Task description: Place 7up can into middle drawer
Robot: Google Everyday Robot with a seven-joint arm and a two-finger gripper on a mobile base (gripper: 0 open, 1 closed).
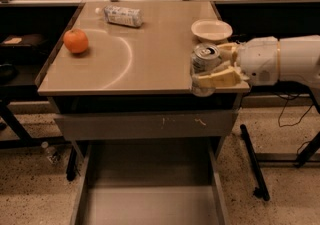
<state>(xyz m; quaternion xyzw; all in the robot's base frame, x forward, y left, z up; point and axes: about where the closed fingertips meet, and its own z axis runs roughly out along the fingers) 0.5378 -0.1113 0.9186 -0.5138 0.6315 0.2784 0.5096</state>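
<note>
Silvery 7up can (205, 59) in jaws, table-edge (125, 87)

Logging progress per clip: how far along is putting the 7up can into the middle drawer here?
Done: the middle drawer stands pulled open below the tabletop, and the 7up can is grasped. In hand: the end effector holds the can upright at the tabletop's front right edge, above drawer level. Left: carry it out over the drawer, lower it and release.
</note>
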